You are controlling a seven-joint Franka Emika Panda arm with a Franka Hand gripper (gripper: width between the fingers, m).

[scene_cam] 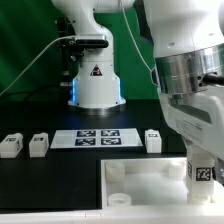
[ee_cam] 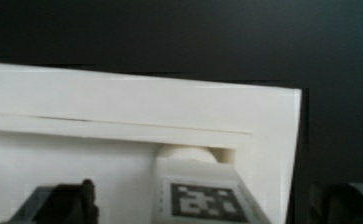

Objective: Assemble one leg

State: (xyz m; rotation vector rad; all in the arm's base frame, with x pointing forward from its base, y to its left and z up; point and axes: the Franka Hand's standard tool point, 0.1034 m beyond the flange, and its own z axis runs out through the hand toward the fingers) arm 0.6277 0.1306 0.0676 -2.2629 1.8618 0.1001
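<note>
The tabletop (scene_cam: 40, 190) is seen as black. Each leg (scene_cam: 153, 140) is white and marked with a black-and-white square tag (ee_cam: 204, 198) (best seen in the wrist view). The panel (scene_cam: 135, 178) is plain white. The marker board (scene_cam: 98, 137) is white with black tags. A green backdrop (scene_cam: 25, 40) is shown.
</note>
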